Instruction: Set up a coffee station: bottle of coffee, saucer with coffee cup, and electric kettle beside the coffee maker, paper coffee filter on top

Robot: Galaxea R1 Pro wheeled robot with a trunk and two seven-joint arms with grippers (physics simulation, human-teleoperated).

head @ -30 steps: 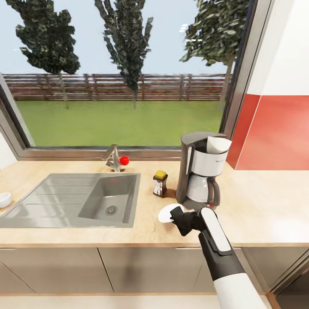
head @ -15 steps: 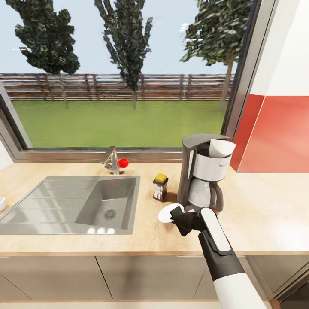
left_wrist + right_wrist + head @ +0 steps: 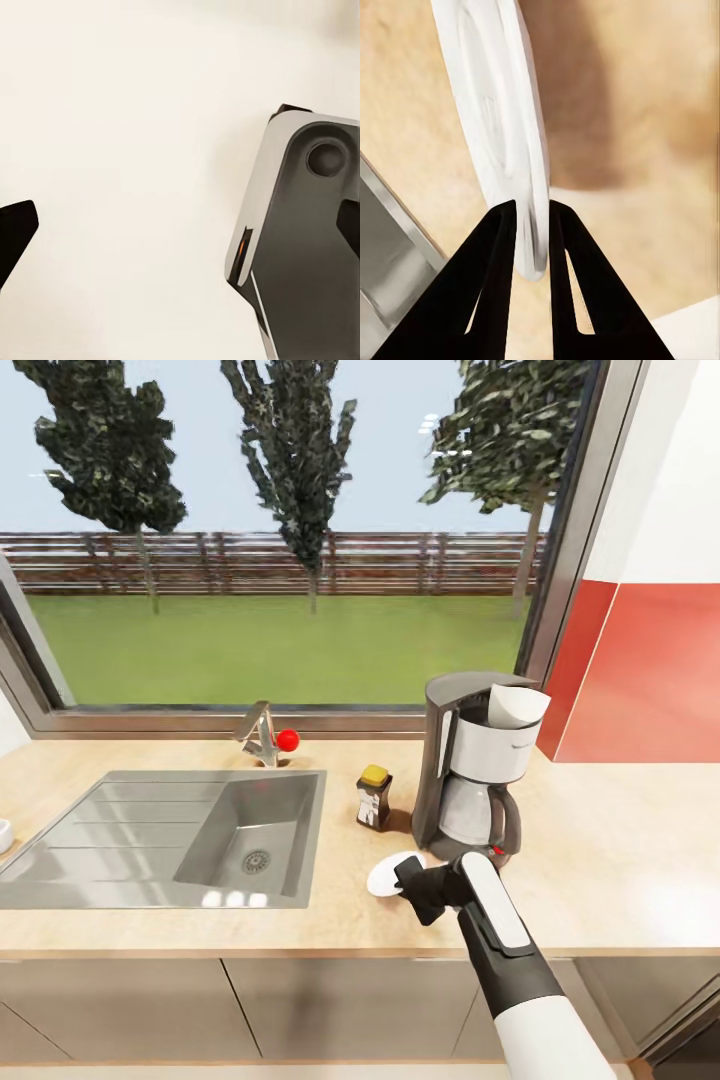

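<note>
Head view: my right arm reaches forward from the lower right, forearm angled up and left, my right gripper [image 3: 408,882] low over the countertop [image 3: 620,860] just in front of the coffee maker [image 3: 478,765]. It is clamped on the rim of the saucer [image 3: 385,875], a small flat white disc. Against half a second ago, gripper and saucer sit slightly lower and nearer the counter's front edge; the view itself has barely shifted since then. The paper coffee filter [image 3: 518,705] stands in the machine's top, a white cone. The bottle of coffee [image 3: 373,796] stands just left of the machine, with the sink [image 3: 160,840] farther left. Left wrist view: my left gripper's [image 3: 180,232] dark fingertips [image 3: 15,232] sit at opposite edges, spread wide, over pale floor and a grey-white part of my own body. Right wrist view: both black fingers [image 3: 495,285] pinch the saucer's [image 3: 499,135] thin edge, the plate tilted above wood grain.
</note>
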